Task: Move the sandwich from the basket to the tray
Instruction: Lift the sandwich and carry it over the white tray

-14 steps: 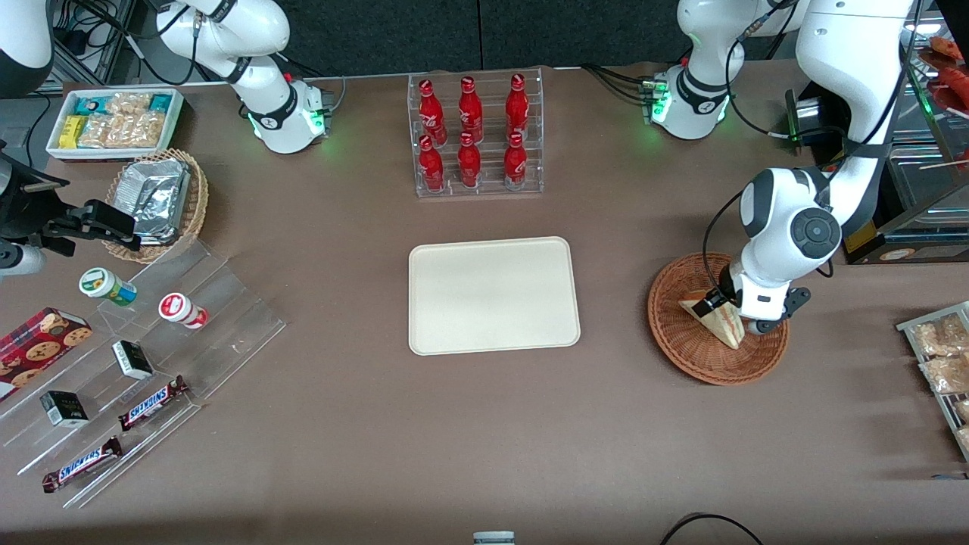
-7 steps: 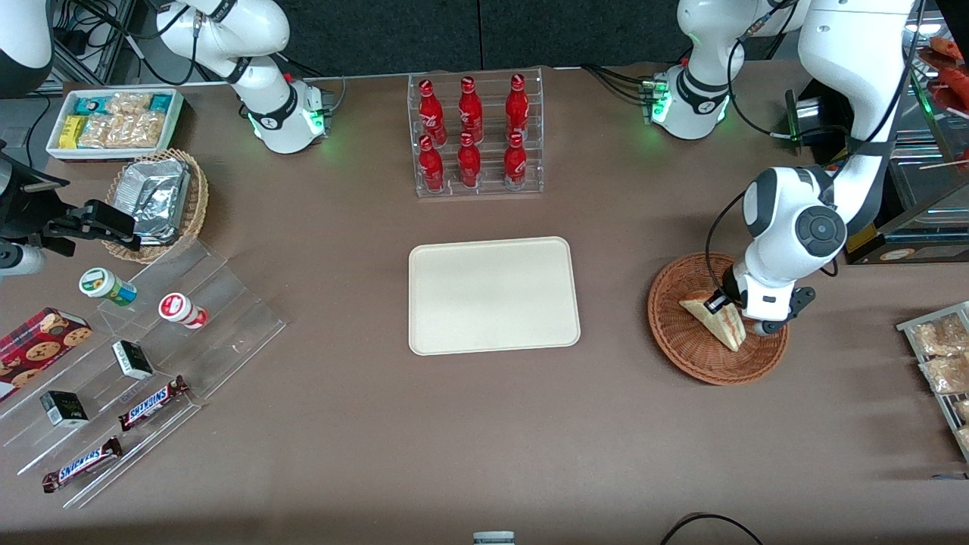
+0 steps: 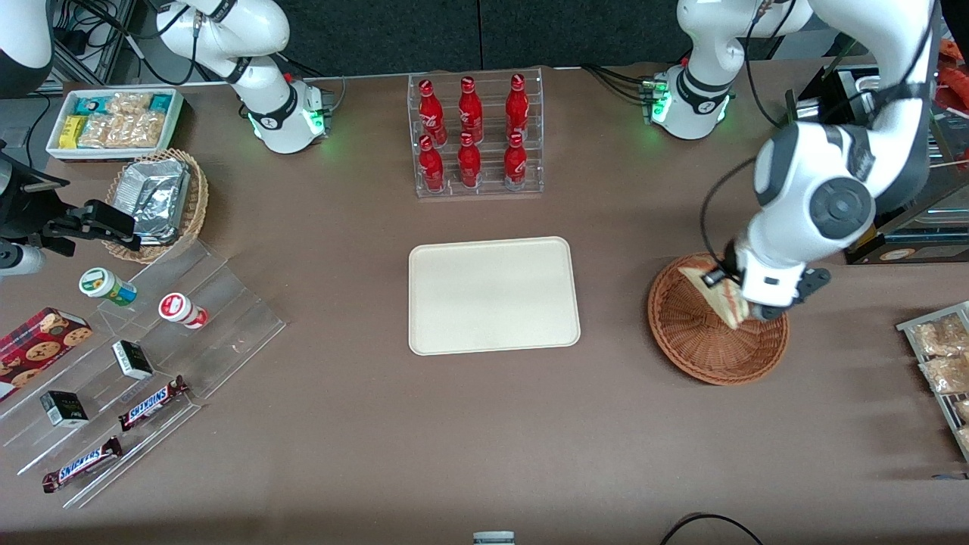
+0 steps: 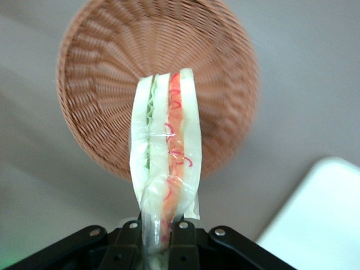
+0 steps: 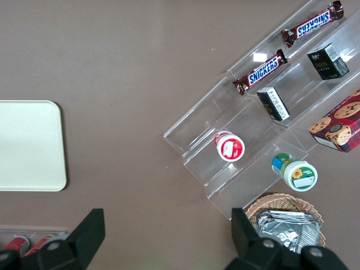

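The clear-wrapped sandwich (image 3: 723,297) (image 4: 166,152), pale bread with green and pink-red layers, hangs lifted above the reddish-brown wicker basket (image 3: 700,344) (image 4: 112,73). My left gripper (image 3: 730,299) (image 4: 161,233) is shut on the sandwich's end, one finger on each side. The basket below it holds nothing else. The cream-white tray (image 3: 493,295) (image 4: 320,219) lies flat at mid-table, toward the parked arm's end from the basket, with nothing on it.
A clear rack of red bottles (image 3: 475,136) stands farther from the front camera than the tray. Snack packets on a rack (image 3: 942,356) sit at the working arm's end. A clear stepped display (image 3: 144,363) with bars and cups and a tan basket of foil packs (image 3: 159,200) lie at the parked arm's end.
My gripper has risen with the sandwich held in it, lifting the sandwich off the basket's floor; the arm's wrist has moved up.
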Controlling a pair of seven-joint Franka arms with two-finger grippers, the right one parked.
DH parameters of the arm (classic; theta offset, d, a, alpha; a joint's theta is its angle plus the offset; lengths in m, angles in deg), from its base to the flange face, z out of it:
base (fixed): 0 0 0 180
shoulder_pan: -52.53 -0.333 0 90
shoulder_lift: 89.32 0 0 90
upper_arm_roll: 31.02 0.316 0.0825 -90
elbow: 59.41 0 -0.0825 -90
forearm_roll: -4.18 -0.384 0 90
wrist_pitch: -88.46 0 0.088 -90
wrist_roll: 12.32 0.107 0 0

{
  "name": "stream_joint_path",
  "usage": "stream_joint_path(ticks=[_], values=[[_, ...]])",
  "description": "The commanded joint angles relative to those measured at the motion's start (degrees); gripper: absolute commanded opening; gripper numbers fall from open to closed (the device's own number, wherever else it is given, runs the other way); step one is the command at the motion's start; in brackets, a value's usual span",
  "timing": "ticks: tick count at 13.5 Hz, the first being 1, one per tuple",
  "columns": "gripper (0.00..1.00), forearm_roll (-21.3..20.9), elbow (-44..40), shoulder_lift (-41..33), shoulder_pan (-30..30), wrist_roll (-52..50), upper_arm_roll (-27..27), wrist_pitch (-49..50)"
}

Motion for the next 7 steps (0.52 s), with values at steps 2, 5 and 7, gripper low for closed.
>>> stream_joint_path(ticks=[2, 5, 7], values=[[0.03, -0.2, -4.79, 2.09, 11.33, -1.08, 0.28, 2.42], [0.03, 0.15, -10.41, 7.71, 18.63, -1.44, 0.28, 2.16], [0.03, 0.06, -16.46, 14.46, 23.55, -3.97, 0.28, 1.98]])
